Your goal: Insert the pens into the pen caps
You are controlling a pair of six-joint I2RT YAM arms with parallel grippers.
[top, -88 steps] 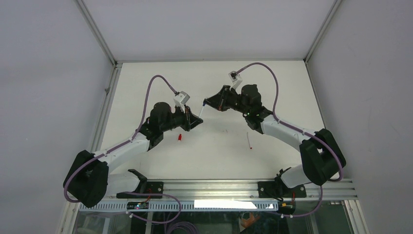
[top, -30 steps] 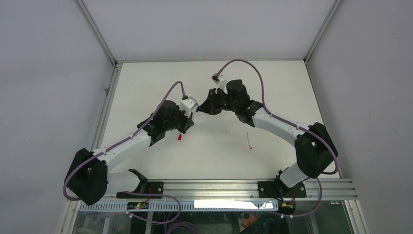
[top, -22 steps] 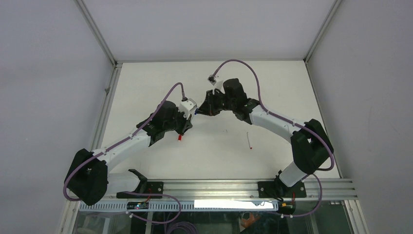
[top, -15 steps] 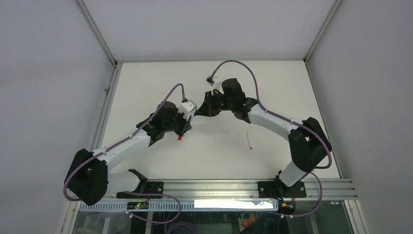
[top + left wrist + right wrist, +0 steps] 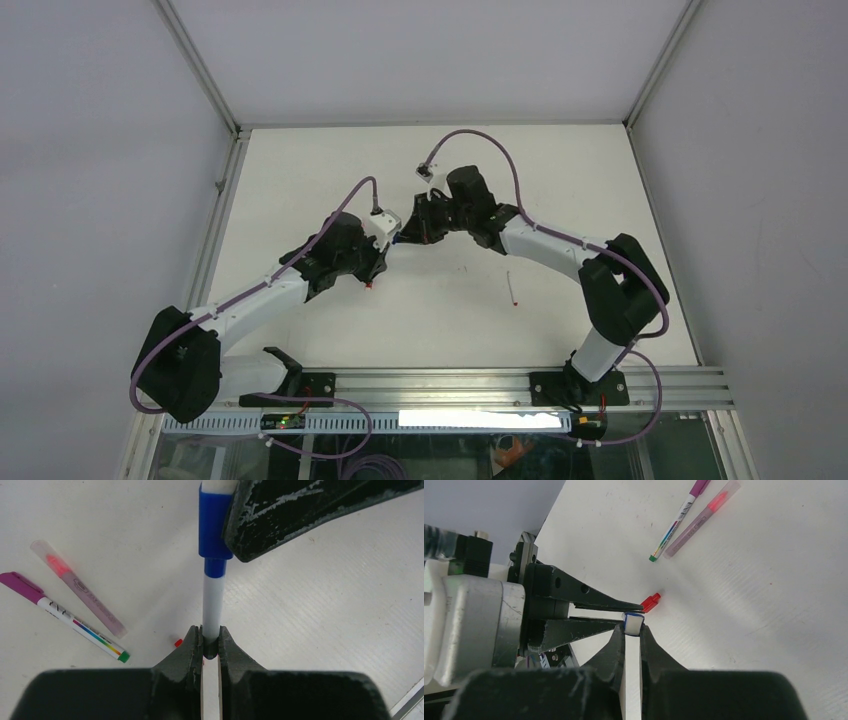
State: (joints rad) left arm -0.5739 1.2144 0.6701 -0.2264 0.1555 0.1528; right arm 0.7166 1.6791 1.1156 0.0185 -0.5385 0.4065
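My left gripper (image 5: 210,636) is shut on the lower end of a white pen (image 5: 212,605) and holds it above the table. The pen's blue front end (image 5: 214,566) sits in the mouth of a blue pen cap (image 5: 214,525). My right gripper (image 5: 633,629) is shut on that blue cap (image 5: 633,621); one of its fingers (image 5: 280,515) shows in the left wrist view. In the top view the two grippers (image 5: 388,245) (image 5: 407,230) meet tip to tip. A red cap (image 5: 650,602) lies on the table under them.
A pale pink pen (image 5: 75,587) and a white pen with a magenta cap (image 5: 60,615) lie side by side on the white table (image 5: 560,190). A thin red pen (image 5: 512,288) lies to the right of the grippers. Grey walls close in the table.
My right arm has swung left and my left gripper has come down. The gap between them has closed and the pen's end has gone into the blue cap.
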